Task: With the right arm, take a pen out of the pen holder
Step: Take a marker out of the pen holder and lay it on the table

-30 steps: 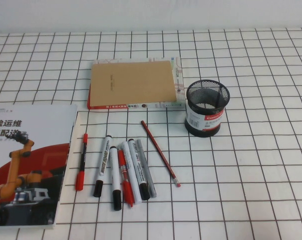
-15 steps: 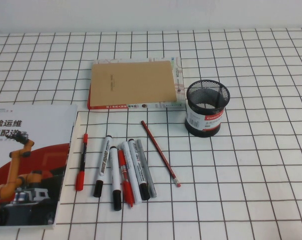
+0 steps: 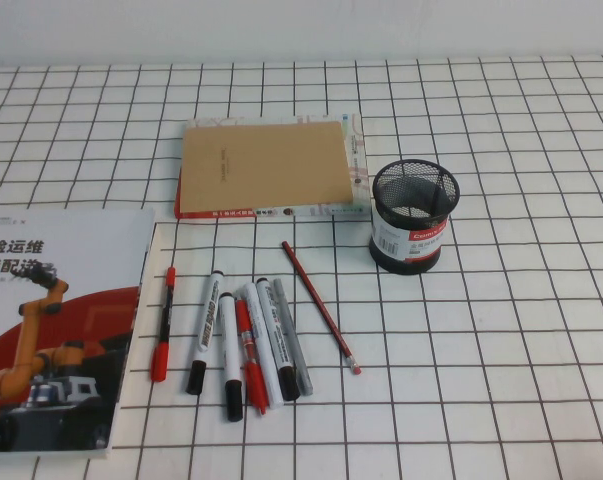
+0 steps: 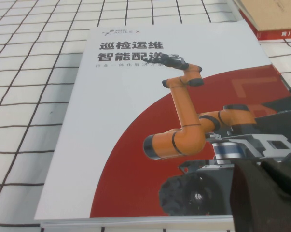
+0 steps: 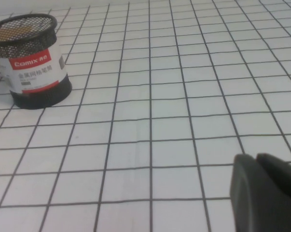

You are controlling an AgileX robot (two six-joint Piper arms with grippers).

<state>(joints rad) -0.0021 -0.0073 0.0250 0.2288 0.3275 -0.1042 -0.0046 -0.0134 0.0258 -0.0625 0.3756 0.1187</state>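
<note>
Bystanders on the checked cloth (image 3: 511,340).
I see a robot brochure (image 3: 56,300) lying flat at near left; a brown-covered book (image 3: 266,165) lies flat farther back, just off its far corner.

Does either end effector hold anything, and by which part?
Nothing is held. The right end effector, shut, is above the white gridded table, apart from the black mesh pen holder; the left end effector over the printed brochure.

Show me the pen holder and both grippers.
pen holder (image 3: 407,238): high view, on its white label.
right gripper (image 5: 259,166): right wrist view, between its shut fingertips, above the table (image 5: 135,145).
left gripper (image 4: 262,169): left wrist view, at its tip, over the booklet (image 4: 126,125).
</note>
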